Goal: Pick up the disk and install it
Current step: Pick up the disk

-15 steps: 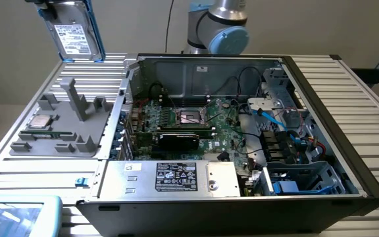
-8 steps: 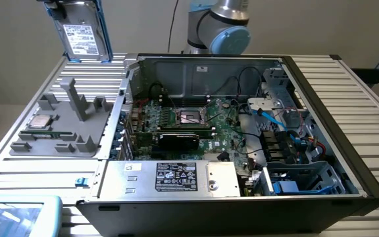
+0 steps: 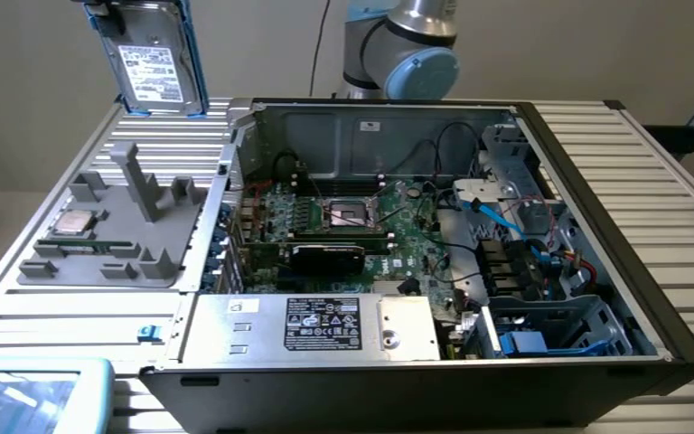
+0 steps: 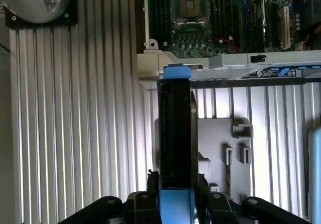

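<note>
The disk (image 3: 154, 63) hangs upright in the air above the back left of the ribbed table, left of the open computer case (image 3: 444, 226) in the exterior view. Its white barcode label faces the camera and blue rails run along its edges. In the wrist view the disk (image 4: 175, 128) appears edge-on, dark with blue ends. My gripper (image 4: 175, 184) is shut on it, one black finger (image 4: 150, 181) pressed on each flat side. The top of the disk meets the gripper (image 3: 101, 13) at the exterior view's upper edge.
A grey fixture tray (image 3: 118, 244) with upright posts holds a small square CPU chip (image 3: 76, 223) below the disk. Inside the case are the motherboard (image 3: 347, 217), a grey metal box with a black label (image 3: 323, 325) and a drive cage (image 3: 552, 330). The arm's base (image 3: 401, 50) stands behind the case.
</note>
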You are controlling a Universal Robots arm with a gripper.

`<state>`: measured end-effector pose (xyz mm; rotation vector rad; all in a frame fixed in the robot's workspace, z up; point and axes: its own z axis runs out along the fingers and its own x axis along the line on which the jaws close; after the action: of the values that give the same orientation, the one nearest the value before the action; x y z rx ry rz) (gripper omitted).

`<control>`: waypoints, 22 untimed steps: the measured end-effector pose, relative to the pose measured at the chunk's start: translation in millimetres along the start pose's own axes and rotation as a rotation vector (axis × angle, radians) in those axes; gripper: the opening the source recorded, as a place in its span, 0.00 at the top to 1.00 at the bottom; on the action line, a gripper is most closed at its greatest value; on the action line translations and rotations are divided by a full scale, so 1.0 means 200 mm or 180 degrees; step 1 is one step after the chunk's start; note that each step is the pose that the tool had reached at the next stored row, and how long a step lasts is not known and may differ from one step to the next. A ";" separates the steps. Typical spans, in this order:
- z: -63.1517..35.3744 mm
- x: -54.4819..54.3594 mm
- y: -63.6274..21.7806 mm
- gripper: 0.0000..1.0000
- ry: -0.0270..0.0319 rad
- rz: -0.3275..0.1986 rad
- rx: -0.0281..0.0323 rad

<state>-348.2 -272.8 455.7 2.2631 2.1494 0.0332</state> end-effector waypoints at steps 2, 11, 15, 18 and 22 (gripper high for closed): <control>0.001 0.00 0.028 0.63 0.0000 0.0000 0.0000; 0.002 -0.02 0.227 0.63 0.0000 0.0001 0.0005; 0.002 -0.05 0.299 0.63 0.0000 0.0001 0.0007; 0.001 -0.07 0.348 0.63 0.0000 0.0001 0.0009; -0.004 -0.10 0.406 0.63 -0.0001 0.0001 0.0014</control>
<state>-268.2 -298.0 458.8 2.2655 2.1511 0.0283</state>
